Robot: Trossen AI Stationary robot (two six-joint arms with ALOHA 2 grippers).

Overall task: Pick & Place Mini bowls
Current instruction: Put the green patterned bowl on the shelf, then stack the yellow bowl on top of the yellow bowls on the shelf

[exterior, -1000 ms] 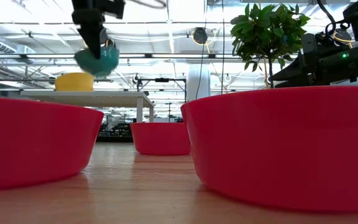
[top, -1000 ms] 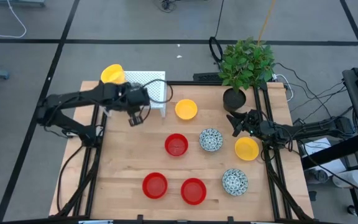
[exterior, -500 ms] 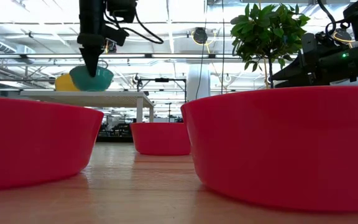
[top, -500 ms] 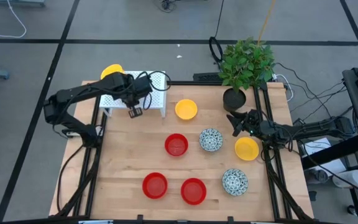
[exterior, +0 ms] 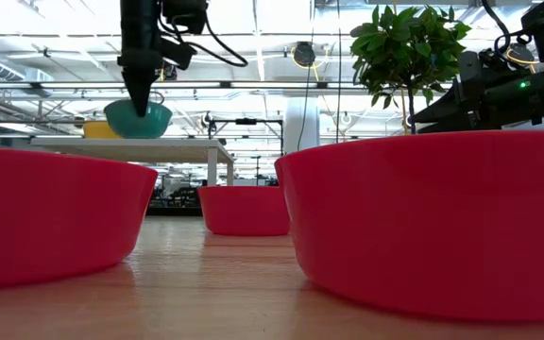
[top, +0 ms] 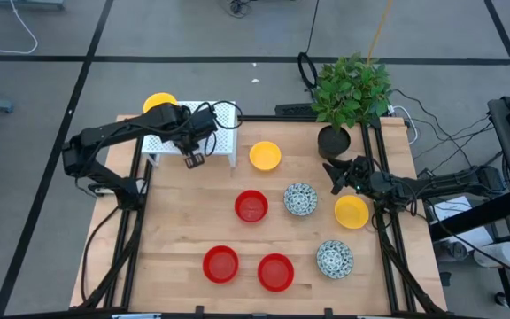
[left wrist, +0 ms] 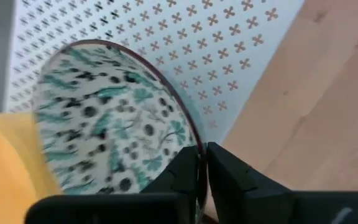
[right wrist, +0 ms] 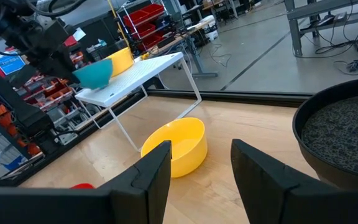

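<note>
The speckled bowl (left wrist: 107,134) is sitting on top of the white perforated rack (top: 222,120), its rim pinched between the two dark fingers of the left gripper (left wrist: 202,163), which is reaching down onto it from above (the low view is showing the bowl's outside as plain teal (exterior: 138,118), while the left wrist view is showing the leafy pattern inside). Just beside it on the rack, on the side away from the table's middle, a yellow bowl (top: 158,104) is resting; the wrist view is catching it only as a yellow blur at the edge.

Beyond the rack, on the wooden table (top: 175,230), a second yellow bowl (top: 265,156) is lying near the rack's leg. Farther off are three red bowls (top: 251,206) (top: 220,263) (top: 275,272) and two more speckled bowls (top: 300,198) (top: 335,258). In the low view two red bowls are filling the foreground and hiding most of the table.

The right gripper (top: 336,172) is waiting with its fingers spread, just beside the black plant pot (top: 333,139) and near a third yellow bowl (top: 351,212).
</note>
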